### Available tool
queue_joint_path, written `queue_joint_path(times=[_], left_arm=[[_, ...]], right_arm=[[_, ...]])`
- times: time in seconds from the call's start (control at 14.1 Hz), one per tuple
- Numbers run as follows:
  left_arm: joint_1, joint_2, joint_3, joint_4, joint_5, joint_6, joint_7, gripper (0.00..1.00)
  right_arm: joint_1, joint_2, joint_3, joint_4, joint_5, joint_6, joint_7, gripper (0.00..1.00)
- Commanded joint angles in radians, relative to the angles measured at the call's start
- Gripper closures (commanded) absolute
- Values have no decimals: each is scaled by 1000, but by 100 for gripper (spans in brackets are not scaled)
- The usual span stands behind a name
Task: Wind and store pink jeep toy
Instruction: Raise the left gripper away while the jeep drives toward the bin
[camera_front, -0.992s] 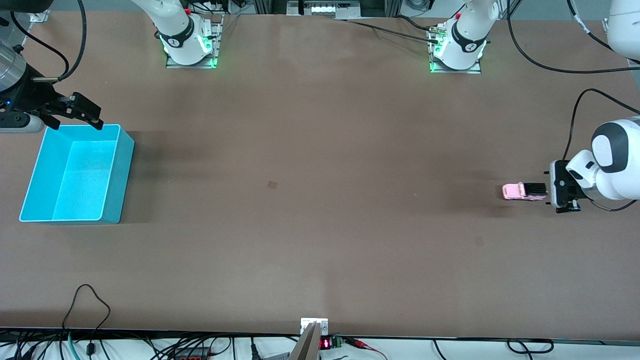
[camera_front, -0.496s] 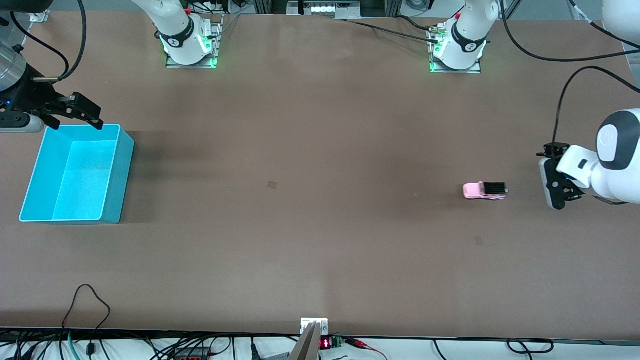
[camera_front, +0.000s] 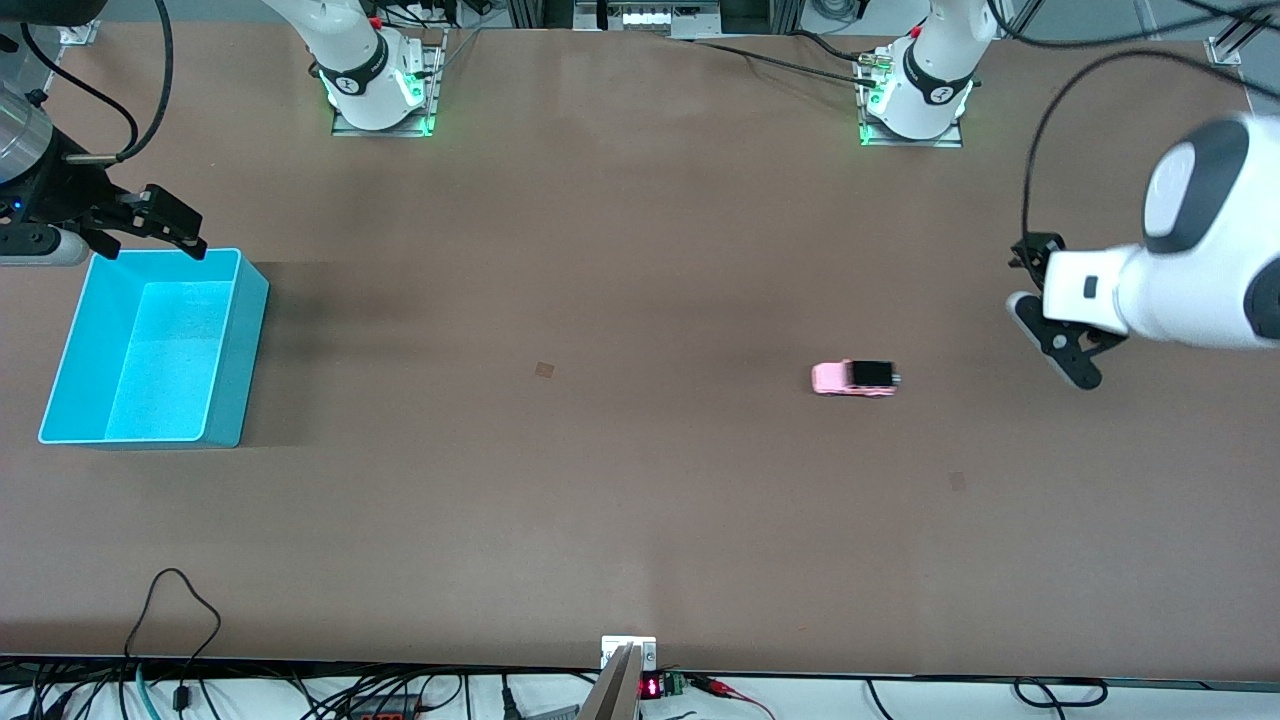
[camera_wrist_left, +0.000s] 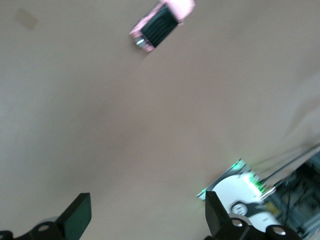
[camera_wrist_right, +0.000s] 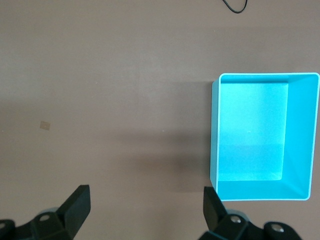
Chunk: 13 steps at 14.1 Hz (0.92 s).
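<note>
The pink jeep toy (camera_front: 853, 378) (camera_wrist_left: 161, 24) stands on its wheels on the bare table, black ribbed roof up, between the table's middle and the left arm's end. My left gripper (camera_front: 1052, 318) (camera_wrist_left: 146, 212) hangs open and empty in the air, well apart from the jeep, toward the left arm's end. The turquoise bin (camera_front: 60, 370) (camera_wrist_right: 214, 135) sits empty at the right arm's end. My right gripper (camera_front: 150, 248) (camera_wrist_right: 145, 202) waits open and empty over the table beside the bin's rim that lies farther from the front camera.
A small square mark (camera_front: 544, 370) (camera_wrist_right: 45, 125) lies near the table's middle. Both arm bases (camera_front: 378, 90) (camera_front: 915, 100) stand along the edge farthest from the front camera. Cables (camera_front: 180, 600) lie at the nearest edge.
The jeep has rolled across the table away from the left gripper, toward the bin's end. The left arm has lifted and swung away. The right arm has not moved.
</note>
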Motion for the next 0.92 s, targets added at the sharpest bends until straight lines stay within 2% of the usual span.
queue_joint_path(times=[0.0,0.14,0.28,0.35,0.5,0.64,0.85], left_arm=[[-52,-58,9,12,13,-9,-257,0],[-135,-165,99,-99,11,149,-421,0],[-144,-280,150,-260,-27,352,-558,0],[-161,-326,197,-318,-61,418,-598,0],[-189,-359,251,-337,-110,437,-605,0],[-193,-349,265,-327,-113,433,-603,0],[-195,-342,239,-259,-104,353,-614,0]], right_arm=[[-1,-16,-2,-13,6,-5,-14,0],[-1,-16,-2,-13,6,-7,-14,0],[-1,-16,-2,-13,6,-7,-14,0],[-1,-16,-3,-13,6,-10,-14,0],[-1,-17,-3,-13,6,-12,-16,0],[-1,-17,-3,-15,6,-15,-34,0],[-2,-16,-5,-15,6,-15,-33,0]])
